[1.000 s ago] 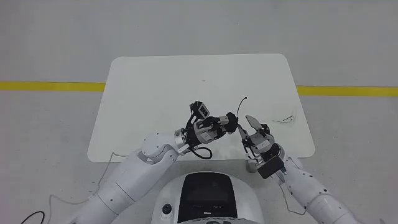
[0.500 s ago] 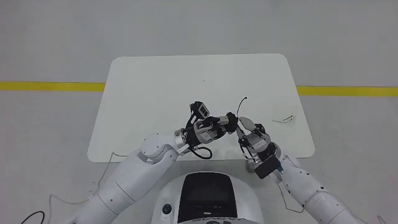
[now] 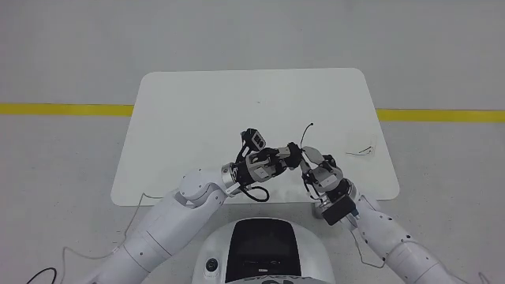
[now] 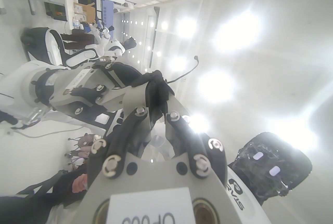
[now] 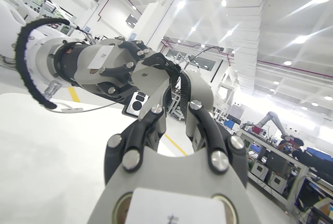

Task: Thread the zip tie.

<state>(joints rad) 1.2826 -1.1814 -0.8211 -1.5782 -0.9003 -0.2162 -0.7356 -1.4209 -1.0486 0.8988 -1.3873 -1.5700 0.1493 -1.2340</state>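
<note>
The left gripper [image 3: 293, 156] is above the surface [image 3: 197, 126], toward 5 o'clock from its middle and close to the near edge. Its fingers are pressed together on the lower end of the black zip tie [image 3: 306, 136]. From this pinch the zip tie rises free in a soft curve toward 1 o'clock, and its small head is at the far tip (in the left wrist view the same curve goes away from the fingertips, with nothing touching it).

The right gripper [image 5: 178, 79] is just beside the left one, at its 4 o'clock side, so the two tips nearly meet. Its fingers are nearly shut, with a narrow gap between the ribbed pads [image 5: 185, 87], and they are closed on the zip tie's lower end at the left gripper's tip. In the right wrist view the tip of the left gripper lies at the mouth of this gap; I cannot tell if the two are touching.

Another thin strap [image 3: 363, 151] lies flat on the surface at about 3 o'clock, near the edge and well apart from both grippers.
</note>
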